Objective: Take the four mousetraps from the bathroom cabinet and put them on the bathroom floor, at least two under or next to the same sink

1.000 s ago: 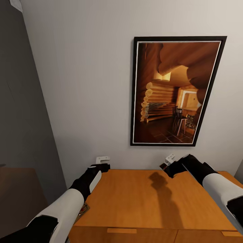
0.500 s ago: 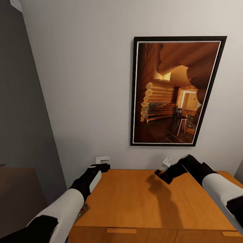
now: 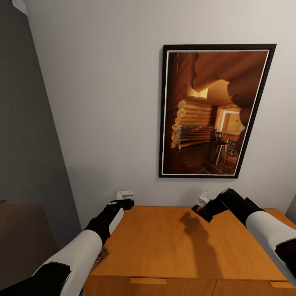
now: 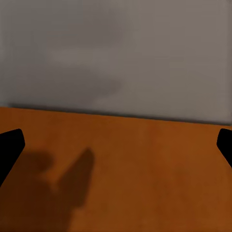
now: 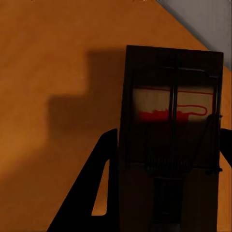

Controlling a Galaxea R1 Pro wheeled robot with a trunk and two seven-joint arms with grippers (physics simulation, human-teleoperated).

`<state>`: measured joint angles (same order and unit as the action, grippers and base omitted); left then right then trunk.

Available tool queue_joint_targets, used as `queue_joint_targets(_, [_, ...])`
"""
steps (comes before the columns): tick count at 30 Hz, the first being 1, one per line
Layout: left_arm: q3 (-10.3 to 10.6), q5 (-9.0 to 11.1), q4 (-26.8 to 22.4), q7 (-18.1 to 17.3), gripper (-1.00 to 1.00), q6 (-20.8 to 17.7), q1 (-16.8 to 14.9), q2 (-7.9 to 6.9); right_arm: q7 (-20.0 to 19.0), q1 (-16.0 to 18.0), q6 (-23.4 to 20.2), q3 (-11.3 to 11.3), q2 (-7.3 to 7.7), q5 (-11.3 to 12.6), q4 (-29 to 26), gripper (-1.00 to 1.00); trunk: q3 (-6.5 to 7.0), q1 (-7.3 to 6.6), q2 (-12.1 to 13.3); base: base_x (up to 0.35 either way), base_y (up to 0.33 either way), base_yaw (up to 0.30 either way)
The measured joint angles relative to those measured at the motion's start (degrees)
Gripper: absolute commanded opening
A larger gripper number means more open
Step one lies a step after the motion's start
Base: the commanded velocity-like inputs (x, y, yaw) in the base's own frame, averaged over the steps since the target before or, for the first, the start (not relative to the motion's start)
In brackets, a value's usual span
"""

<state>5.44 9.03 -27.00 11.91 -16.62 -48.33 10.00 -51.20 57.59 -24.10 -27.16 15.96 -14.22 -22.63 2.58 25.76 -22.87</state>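
Observation:
The orange-brown cabinet (image 3: pixel 164 246) stands against the wall in the head view. Above its back right, my right gripper (image 3: pixel 202 202) is shut on a mousetrap (image 5: pixel 171 140), a tan board with dark wire and a red mark, dark in shadow, held over the cabinet top (image 5: pixel 58 72). My left gripper (image 3: pixel 124 194) hovers at the top's back left corner; in its wrist view the dark fingers (image 4: pixel 9 145) stand wide apart, open, over bare wood (image 4: pixel 121 169). A second mousetrap (image 3: pixel 102 255) peeks out beside the cabinet's left edge, partly hidden by my left forearm.
A framed picture (image 3: pixel 216 111) of a log interior hangs on the pale wall above the cabinet. A dark grey panel (image 3: pixel 24 123) and a dark brown surface (image 3: pixel 20 238) lie to the left. Bar handles (image 3: pixel 148 281) show on the cabinet front.
My right gripper swung left and tipped down with the mousetrap, then eased slightly back right. Its shadow on the cabinet top shifted with it. The left arm has stayed still.

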Motion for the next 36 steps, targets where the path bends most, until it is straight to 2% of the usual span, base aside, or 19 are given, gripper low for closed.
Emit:
queue_joint_targets(16, [0.1,0.0,-0.5,0.1,1.0,-0.4,0.0,0.0,-0.2,0.0,0.3,0.0,-0.09,0.0,0.0,-1.0,0.0,0.0,0.0,0.0,0.0,0.0])
queue_joint_targets(18, [0.5,0.0,-0.7,0.1,1.0,-0.7,0.0,0.0,-0.2,0.0,0.3,0.0,-0.09,0.0,0.0,-1.0,0.0,0.0,0.0,0.0,0.0,0.0])
queue_joint_targets(21, [2.5,0.0,-1.2,0.3,1.0,-1.9,0.0,0.0,-0.2,0.0,0.3,0.0,-0.09,0.0,0.0,-1.0,0.0,0.0,0.0,0.0,0.0,0.0])
queue_joint_targets(26, [7.5,0.0,-2.3,0.5,1.0,-9.1,0.0,0.0,-0.2,0.0,0.3,0.0,-0.09,0.1,0.0,-1.0,0.0,0.0,0.0,0.0,0.0,0.0])
queue_joint_targets(28, [8.6,0.0,-2.6,0.5,1.0,-11.5,0.0,0.0,-0.1,0.0,0.3,0.0,-0.09,0.1,0.0,-1.0,0.0,0.0,0.0,0.0,0.0,0.0])
queue_joint_targets(34, [9.5,-0.1,-3.6,0.5,1.0,-14.9,0.0,0.0,-0.1,0.0,0.3,0.0,-0.09,0.1,0.0,-1.0,0.0,0.0,0.0,0.0,0.0,0.0])
queue_joint_targets(36, [9.9,-0.2,-4.6,0.5,1.0,-18.0,0.0,0.0,-0.1,0.0,0.3,0.0,-0.09,0.1,0.0,-1.0,0.0,0.0,0.0,0.0,0.0,0.0])
